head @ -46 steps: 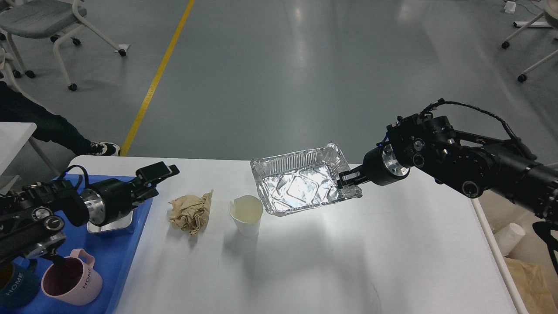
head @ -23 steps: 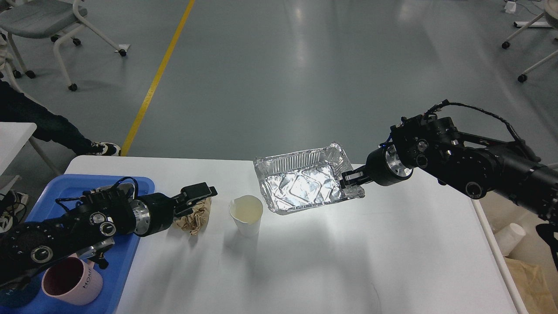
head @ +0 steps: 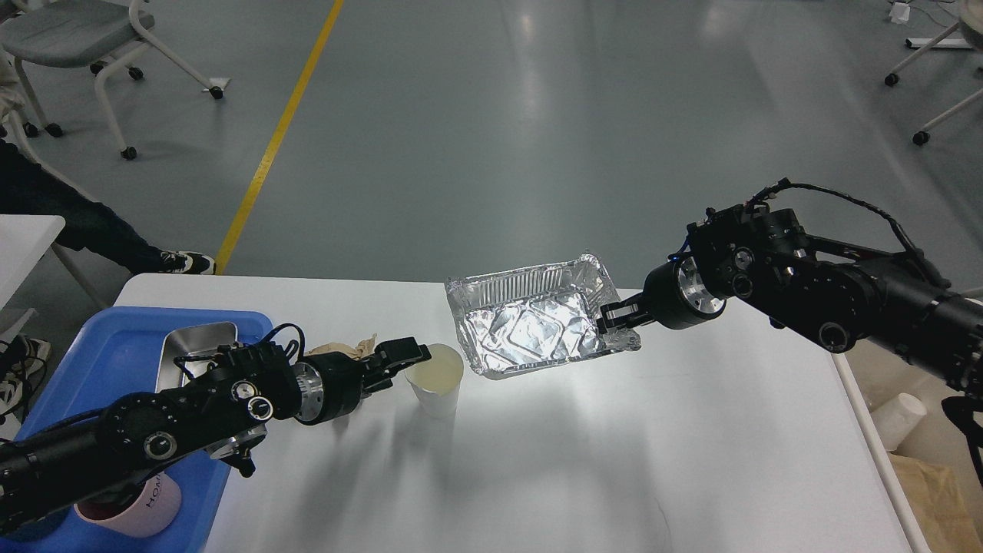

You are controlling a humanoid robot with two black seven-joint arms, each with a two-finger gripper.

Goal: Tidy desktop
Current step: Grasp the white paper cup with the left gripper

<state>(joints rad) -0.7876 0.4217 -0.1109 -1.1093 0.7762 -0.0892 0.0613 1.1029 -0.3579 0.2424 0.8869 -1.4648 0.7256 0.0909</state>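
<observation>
The white desktop fills the lower view. My left gripper is low over it with its fingers apart, its tips right beside the left rim of a white paper cup that stands upright. A crumpled brown paper lies behind my left wrist, mostly hidden. My right gripper is shut on the right rim of an empty foil tray, which it holds tilted a little above the desktop, right of the cup.
A blue tray at the left edge holds a small metal tin and a pink mug, partly hidden by my left arm. Beyond the desktop's right edge lie a paper cup and brown paper.
My left arm has swung right from over the blue tray, past the crumpled paper, to the paper cup. My right gripper has kept the foil tray almost still.
</observation>
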